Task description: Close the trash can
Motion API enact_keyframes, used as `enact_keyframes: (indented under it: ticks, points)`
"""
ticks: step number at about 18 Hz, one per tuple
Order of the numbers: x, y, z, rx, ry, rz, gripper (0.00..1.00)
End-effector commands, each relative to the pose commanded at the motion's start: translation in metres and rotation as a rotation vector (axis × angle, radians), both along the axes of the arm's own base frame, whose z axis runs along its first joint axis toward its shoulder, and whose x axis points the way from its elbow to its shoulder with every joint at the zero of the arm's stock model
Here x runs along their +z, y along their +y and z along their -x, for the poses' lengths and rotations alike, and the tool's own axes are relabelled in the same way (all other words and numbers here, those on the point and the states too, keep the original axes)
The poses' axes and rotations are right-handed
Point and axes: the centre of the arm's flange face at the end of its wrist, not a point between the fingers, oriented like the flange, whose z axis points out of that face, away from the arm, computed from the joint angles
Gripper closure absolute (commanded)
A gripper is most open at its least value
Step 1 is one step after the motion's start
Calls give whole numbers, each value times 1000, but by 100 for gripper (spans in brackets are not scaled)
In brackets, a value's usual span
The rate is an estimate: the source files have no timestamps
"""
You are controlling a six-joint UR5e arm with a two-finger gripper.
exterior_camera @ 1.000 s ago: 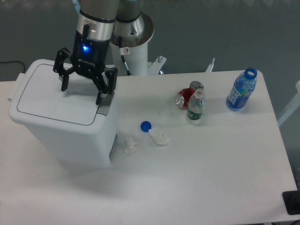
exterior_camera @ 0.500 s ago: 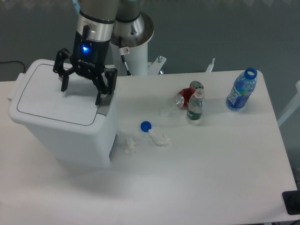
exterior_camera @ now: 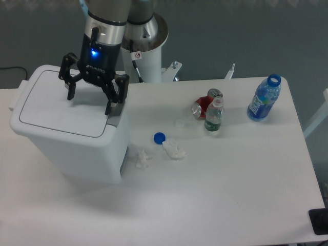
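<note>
The trash can (exterior_camera: 72,146) is a large white bin at the table's left side. Its flat lid (exterior_camera: 59,107) lies down flat on the body. My gripper (exterior_camera: 89,102) hangs just above the lid's right part, pointing down, fingers spread wide with nothing between them. One fingertip (exterior_camera: 108,109) is close to the lid's right edge, the other (exterior_camera: 70,95) sits over the lid's back area. I cannot tell whether the tips touch the lid.
A blue cap (exterior_camera: 159,137) and crumpled white scraps (exterior_camera: 174,149) lie right of the bin. Farther right are a red can (exterior_camera: 204,105), a small clear bottle (exterior_camera: 213,116) and an open blue bottle (exterior_camera: 264,98). The arm's white base (exterior_camera: 146,46) stands behind the table.
</note>
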Motion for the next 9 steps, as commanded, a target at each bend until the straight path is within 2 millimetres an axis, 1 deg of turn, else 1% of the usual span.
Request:
enact_keyframes:
  ticks: [1,2,5,7,9]
  points:
    - [5,-3,-1,2,7,-8,0]
    - [8,-5,1,10,12,-12,0]
    - [12,-16,23,59,24,-14,0]
    - [16,-25,43,95,35,-21,0]
    - [18,-38,68,119,61,-20,0]
